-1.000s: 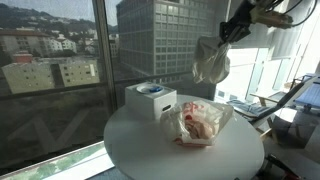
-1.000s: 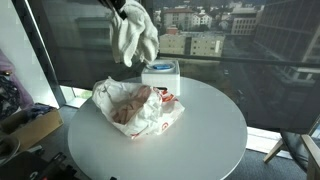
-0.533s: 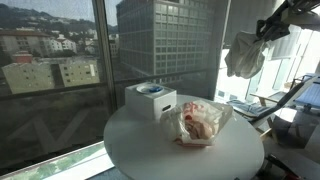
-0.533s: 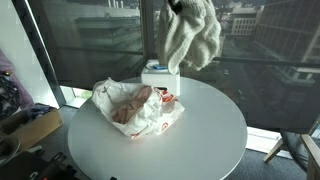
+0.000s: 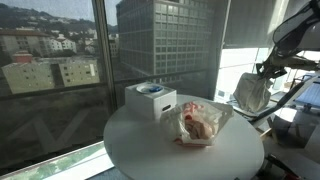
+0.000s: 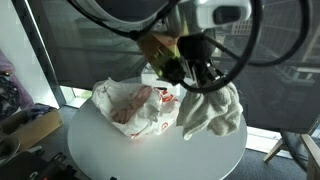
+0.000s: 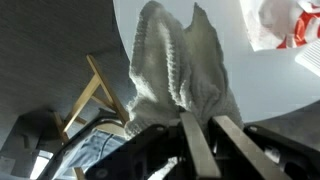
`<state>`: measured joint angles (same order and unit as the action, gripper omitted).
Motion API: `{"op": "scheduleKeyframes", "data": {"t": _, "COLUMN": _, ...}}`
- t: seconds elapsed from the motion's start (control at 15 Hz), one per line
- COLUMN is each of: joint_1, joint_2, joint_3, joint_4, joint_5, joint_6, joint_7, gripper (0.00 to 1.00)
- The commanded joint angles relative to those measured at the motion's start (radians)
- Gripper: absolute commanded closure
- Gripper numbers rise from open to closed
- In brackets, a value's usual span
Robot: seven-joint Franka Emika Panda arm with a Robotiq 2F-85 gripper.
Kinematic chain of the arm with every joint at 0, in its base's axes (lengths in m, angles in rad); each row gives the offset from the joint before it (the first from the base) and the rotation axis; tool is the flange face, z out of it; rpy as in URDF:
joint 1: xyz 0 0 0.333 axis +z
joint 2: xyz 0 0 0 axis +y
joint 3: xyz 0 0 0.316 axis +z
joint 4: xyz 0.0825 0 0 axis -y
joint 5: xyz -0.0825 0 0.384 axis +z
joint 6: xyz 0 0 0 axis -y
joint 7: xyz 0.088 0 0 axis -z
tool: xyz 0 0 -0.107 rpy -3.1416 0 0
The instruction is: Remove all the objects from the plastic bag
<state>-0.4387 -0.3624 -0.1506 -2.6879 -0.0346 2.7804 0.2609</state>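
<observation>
You have one item out. The white cloth [image 6: 212, 108] is clear of the plastic bag [image 6: 135, 105], and your fingers [image 7: 193, 140] are closed narrow on its bunched top. It hangs beside the bag, on the side away from the white box [image 5: 150, 100], near the rim of the worktop [image 6: 150, 155]. Its long axis runs roughly vertical, with the loose end pointing down. Whether that end touches the worktop, I cannot tell. The bag bulges with something pinkish inside, so I judge there is more left to take out.
</observation>
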Motion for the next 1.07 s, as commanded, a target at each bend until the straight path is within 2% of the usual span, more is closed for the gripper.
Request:
{"op": "scheduleKeyframes", "data": {"t": 0.0, "joint_1": 0.048, "joint_2": 0.222, "joint_3": -0.052, "joint_4": 0.131, "joint_5": 0.035, "joint_6": -0.007, "joint_7": -0.056, "gripper": 0.93}}
{"op": "scheduleKeyframes", "data": {"t": 0.27, "joint_1": 0.108, "joint_2": 0.378, "joint_3": -0.096, "joint_4": 0.245, "joint_5": 0.146, "joint_6": -0.030, "joint_7": -0.161, "gripper": 0.95}}
{"op": "scheduleKeyframes", "data": {"t": 0.4, "joint_1": 0.123, "joint_2": 0.422, "joint_3": -0.091, "joint_4": 0.286, "joint_5": 0.232, "joint_6": -0.037, "joint_7": -0.235, "gripper": 0.96}}
{"op": "scheduleKeyframes", "data": {"t": 0.47, "joint_1": 0.123, "joint_2": 0.441, "joint_3": -0.085, "joint_4": 0.306, "joint_5": 0.262, "joint_6": -0.045, "joint_7": -0.263, "gripper": 0.61}}
{"op": "scheduleKeyframes", "data": {"t": 0.53, "joint_1": 0.122, "joint_2": 0.448, "joint_3": -0.080, "joint_4": 0.318, "joint_5": 0.288, "joint_6": -0.054, "joint_7": -0.284, "gripper": 0.60}}
{"op": "scheduleKeyframes", "data": {"t": 0.73, "joint_1": 0.126, "joint_2": 0.422, "joint_3": -0.067, "joint_4": 0.319, "joint_5": 0.370, "joint_6": -0.087, "joint_7": -0.326, "gripper": 0.39}}
{"op": "scheduleKeyframes", "data": {"t": 1.0, "joint_1": 0.180, "joint_2": 0.281, "joint_3": -0.067, "joint_4": 0.198, "joint_5": 0.222, "joint_6": -0.084, "joint_7": -0.208, "gripper": 0.08}}
